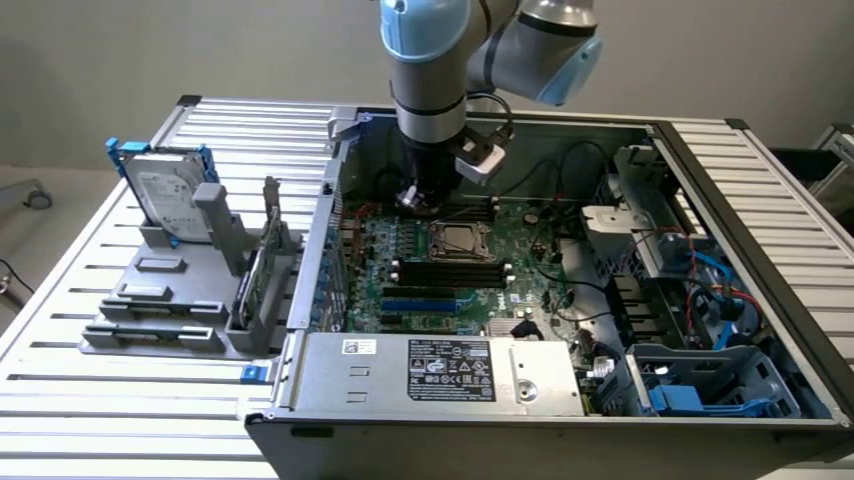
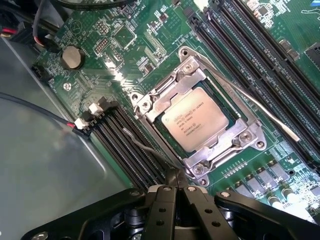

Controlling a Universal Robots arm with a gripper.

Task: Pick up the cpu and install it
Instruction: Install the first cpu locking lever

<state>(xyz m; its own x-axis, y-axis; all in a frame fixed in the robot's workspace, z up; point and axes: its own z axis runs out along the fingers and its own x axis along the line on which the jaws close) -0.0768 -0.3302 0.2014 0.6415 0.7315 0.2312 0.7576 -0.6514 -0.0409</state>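
One cpu (image 2: 196,122) lies in the socket (image 2: 247,137) of the motherboard (image 2: 90,87); the tool (image 2: 174,182) hangs beside it, clenched and empty.

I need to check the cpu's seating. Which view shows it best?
Wrist view: the cpu lies flat inside the metal socket frame, printing visible. The exterior view gives it as a small pale square.

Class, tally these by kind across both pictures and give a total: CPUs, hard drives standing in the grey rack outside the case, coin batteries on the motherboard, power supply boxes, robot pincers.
cpu: 1
hard drive: 1
coin battery: 1
power supply box: 1
pincer: 1
Total: 5
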